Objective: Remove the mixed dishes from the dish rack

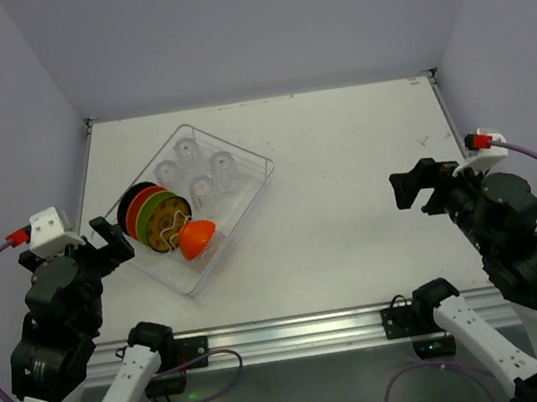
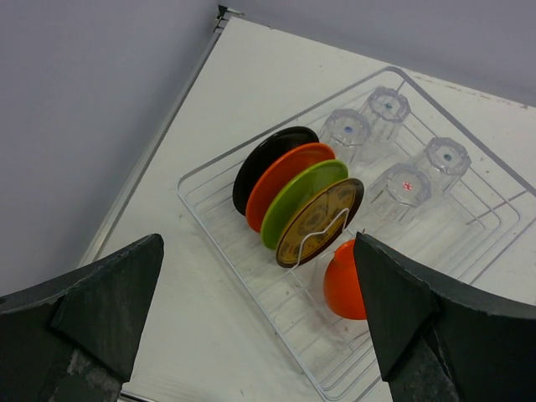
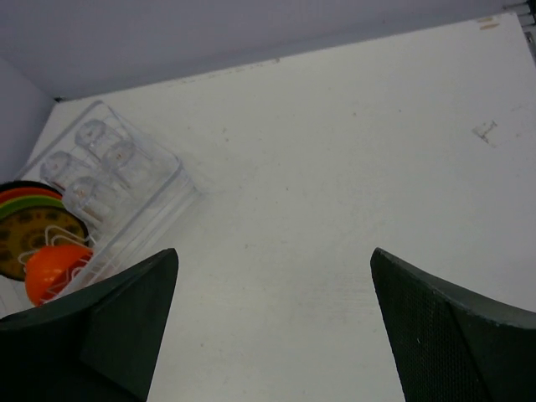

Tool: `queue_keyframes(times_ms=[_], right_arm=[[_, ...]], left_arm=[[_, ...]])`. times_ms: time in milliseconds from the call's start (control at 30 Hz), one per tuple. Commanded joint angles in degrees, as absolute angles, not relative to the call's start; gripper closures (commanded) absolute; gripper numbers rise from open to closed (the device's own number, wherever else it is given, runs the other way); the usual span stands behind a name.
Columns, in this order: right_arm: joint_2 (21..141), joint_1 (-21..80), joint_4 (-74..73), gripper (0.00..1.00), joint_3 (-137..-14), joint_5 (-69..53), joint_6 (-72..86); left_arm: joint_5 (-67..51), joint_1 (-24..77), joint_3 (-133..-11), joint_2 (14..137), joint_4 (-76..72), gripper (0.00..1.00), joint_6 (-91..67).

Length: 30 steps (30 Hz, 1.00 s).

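Note:
The wire dish rack [image 1: 248, 196] lies at an angle on the left half of the table. In it stand a black plate [image 2: 266, 161], an orange-red plate [image 2: 285, 177], a green plate [image 2: 295, 199] and a yellow patterned plate [image 2: 318, 223] on edge. The orange-red bowl [image 1: 195, 239] lies beside them, near the rack's front. Several clear glasses [image 1: 205, 170] stand upside down in the rack's far part. My left gripper [image 1: 111, 240] is open and empty just left of the rack. My right gripper [image 1: 410, 187] is open and empty over bare table, far right of the rack.
The white table [image 1: 351, 209] has a metal rail [image 1: 298, 333] along its near edge and grey walls on three sides. A small mark [image 3: 484, 131] shows on the table's far right.

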<state>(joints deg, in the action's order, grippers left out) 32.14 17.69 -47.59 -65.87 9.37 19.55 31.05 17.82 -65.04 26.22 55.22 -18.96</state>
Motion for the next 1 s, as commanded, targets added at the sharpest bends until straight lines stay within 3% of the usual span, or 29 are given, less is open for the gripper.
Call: queue_keyframes(times_ms=[0, 133, 233, 333, 400, 567, 733, 967], right_arm=[[27.9, 17.9, -36.8, 0.01, -63.4, 6.4, 23.5], [22.3, 17.9, -24.3, 0.01, -57.1, -7.9, 32.5], [30.3, 17.9, -25.4, 0.01, -59.8, -18.9, 39.3], [37.0, 22.2, -19.7, 0.01, -58.4, -22.3, 48.2], [43.9, 35.5, -21.0, 0.01, -62.1, -4.4, 49.7], [61.4, 59.9, -18.9, 0.01, -69.7, 14.0, 58.2], [75.4, 70.1, -26.1, 0.01, -78.7, 32.0, 79.9], [94.4, 72.1, -39.0, 0.01, -95.9, 32.0, 93.3]], left_arm=[[33.0, 18.2, -66.4, 25.6, 53.6, 0.0, -20.6], [33.1, 18.2, -66.6, 25.3, 52.8, 0.0, -20.9], [33.8, 18.2, -67.1, 25.8, 52.8, 0.0, -21.4], [36.0, 18.2, -66.5, 25.9, 51.6, 0.0, -21.1], [37.8, 18.2, -63.2, 24.4, 48.3, 0.0, -20.0], [39.8, 18.2, -58.7, 22.9, 44.2, 0.0, -20.3], [40.6, 18.2, -53.7, 20.9, 37.9, 0.0, -18.3], [40.7, 18.2, -45.4, 16.7, 32.2, 0.0, -18.9]])
